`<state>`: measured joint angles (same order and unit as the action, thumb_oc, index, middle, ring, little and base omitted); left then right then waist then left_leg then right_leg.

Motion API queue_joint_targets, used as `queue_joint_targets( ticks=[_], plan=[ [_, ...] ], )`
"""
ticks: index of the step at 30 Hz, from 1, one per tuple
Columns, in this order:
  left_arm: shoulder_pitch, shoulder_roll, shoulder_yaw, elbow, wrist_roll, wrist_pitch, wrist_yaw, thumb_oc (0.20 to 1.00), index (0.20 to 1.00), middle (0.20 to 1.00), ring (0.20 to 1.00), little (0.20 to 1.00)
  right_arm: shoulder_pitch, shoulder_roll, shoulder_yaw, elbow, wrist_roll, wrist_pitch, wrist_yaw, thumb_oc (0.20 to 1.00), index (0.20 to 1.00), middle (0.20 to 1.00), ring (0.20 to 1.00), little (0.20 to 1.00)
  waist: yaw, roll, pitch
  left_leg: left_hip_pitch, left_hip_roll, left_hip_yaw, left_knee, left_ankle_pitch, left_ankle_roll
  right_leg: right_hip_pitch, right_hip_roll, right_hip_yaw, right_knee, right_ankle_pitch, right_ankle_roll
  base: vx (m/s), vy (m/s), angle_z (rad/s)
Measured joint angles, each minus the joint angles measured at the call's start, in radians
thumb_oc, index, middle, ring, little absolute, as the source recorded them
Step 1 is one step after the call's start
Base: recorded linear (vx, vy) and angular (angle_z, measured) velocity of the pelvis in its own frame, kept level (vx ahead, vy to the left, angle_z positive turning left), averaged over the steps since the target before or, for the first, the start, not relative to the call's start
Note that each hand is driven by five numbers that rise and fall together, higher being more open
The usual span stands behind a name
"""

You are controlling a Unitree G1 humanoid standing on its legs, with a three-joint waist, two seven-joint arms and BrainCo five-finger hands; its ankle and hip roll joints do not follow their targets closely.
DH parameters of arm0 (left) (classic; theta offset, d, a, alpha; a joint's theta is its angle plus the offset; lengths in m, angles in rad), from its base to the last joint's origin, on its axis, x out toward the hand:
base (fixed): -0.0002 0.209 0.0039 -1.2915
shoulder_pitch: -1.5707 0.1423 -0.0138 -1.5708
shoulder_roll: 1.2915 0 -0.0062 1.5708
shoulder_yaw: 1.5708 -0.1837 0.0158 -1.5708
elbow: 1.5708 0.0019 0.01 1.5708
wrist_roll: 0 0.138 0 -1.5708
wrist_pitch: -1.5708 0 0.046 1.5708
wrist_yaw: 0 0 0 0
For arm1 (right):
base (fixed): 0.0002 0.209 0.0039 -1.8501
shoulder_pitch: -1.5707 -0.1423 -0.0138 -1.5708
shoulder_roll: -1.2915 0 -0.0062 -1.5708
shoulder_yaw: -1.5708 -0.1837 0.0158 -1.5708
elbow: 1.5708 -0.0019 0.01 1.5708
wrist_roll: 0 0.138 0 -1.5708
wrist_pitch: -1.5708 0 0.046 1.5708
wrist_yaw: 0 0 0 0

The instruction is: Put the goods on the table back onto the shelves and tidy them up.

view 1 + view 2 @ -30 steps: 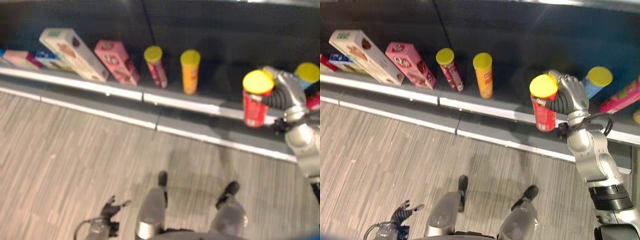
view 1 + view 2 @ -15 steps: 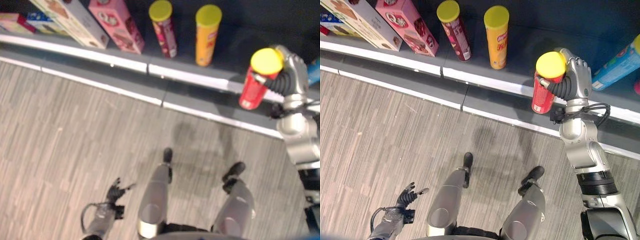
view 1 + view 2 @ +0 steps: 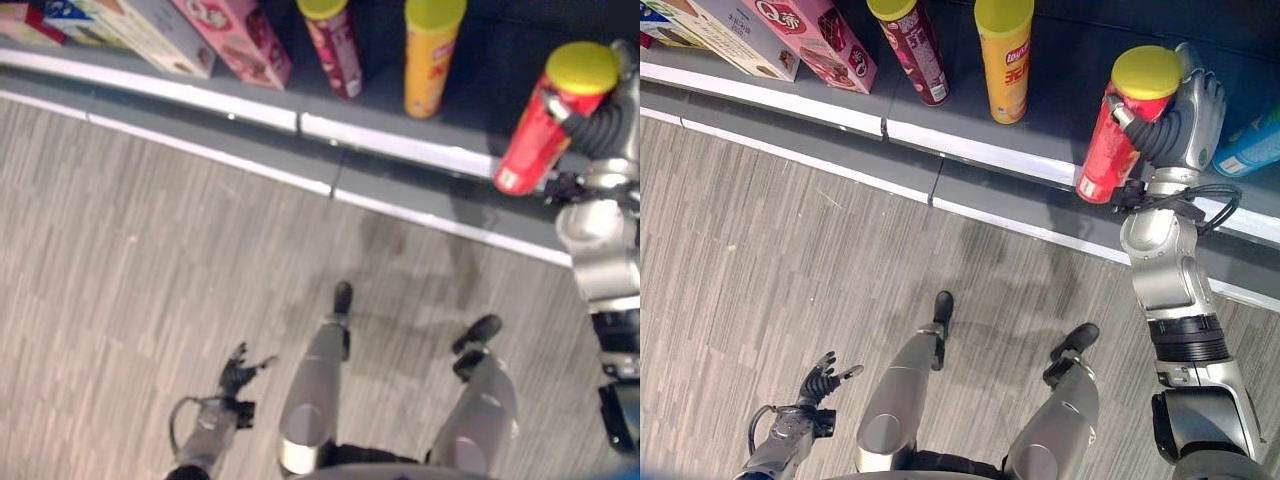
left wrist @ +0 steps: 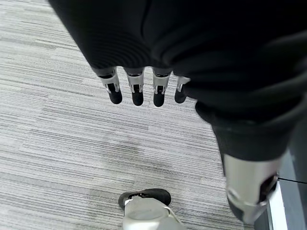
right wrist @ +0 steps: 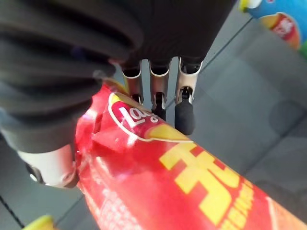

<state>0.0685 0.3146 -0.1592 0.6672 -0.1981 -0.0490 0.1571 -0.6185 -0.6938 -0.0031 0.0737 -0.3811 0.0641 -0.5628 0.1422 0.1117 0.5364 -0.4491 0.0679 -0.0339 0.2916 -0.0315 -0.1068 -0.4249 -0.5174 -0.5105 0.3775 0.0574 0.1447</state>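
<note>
Grey striped carpet point(image 3: 790, 260) is seen across the near part of the scene, and a low dark shelf point(image 3: 970, 150) with a pale front edge is seen along the far side. On the shelf, from left to right, a pale box point(image 3: 730, 35), a pink box point(image 3: 825, 40), a dark red tube point(image 3: 912, 45) and an orange tube point(image 3: 1005, 60) are lined up, and a blue tube point(image 3: 1252, 145) is seen at the far right. A red tube point(image 3: 1118, 135) with a yellow lid is held tilted over the shelf's front edge by the right hand point(image 3: 1185, 115), whose fingers are curled round it. The left hand point(image 3: 820, 385) is held low at the near left, its fingers spread and relaxed, nothing in it.

It is judged that the tube could topple if it were released while tilted, or its base could catch on the shelf's front edge. Compared with half a second ago, the whole picture has been shifted, so the camera has moved; the red tube is seen leaning more, with its lid further right
</note>
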Motion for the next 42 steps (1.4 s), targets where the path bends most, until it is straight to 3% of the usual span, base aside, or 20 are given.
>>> queue_joint_targets(
  ticks=[10,17,42],
  plan=[
    [-0.004,0.003,-0.043,-0.006,0.001,-0.008,0.007,1.000,1.000,1.000,1.000,1.000,-0.045,-0.023,-0.012,0.145,-0.001,0.037,-0.070,0.200,0.200,0.200,0.200,0.200,0.009,0.004,0.000,0.013,-0.018,-0.013,-0.043,0.035,0.001,0.006,-0.015,0.000,0.001,-0.004,0.004,0.00,-0.004,0.07],
    [-0.005,0.003,-0.076,-0.037,0.001,-0.022,0.020,1.000,1.000,1.000,1.000,1.000,-0.069,-0.064,-0.017,0.171,-0.035,0.048,-0.133,0.200,0.200,0.200,0.200,0.200,0.006,0.034,0.001,-0.006,-0.021,-0.019,-0.051,0.048,0.000,-0.011,-0.017,-0.002,0.002,-0.013,0.000,0.00,0.007,0.02],
    [-0.006,0.004,-0.086,-0.039,0.004,-0.036,0.029,1.000,1.000,1.000,1.000,1.000,-0.169,-0.126,-0.016,0.293,-0.031,0.087,-0.203,0.200,0.200,0.200,0.200,0.200,0.010,0.065,-0.018,-0.003,-0.047,-0.019,-0.085,0.063,0.007,-0.031,-0.045,0.005,0.011,-0.005,0.020,0.00,0.002,0.01]
  ],
)
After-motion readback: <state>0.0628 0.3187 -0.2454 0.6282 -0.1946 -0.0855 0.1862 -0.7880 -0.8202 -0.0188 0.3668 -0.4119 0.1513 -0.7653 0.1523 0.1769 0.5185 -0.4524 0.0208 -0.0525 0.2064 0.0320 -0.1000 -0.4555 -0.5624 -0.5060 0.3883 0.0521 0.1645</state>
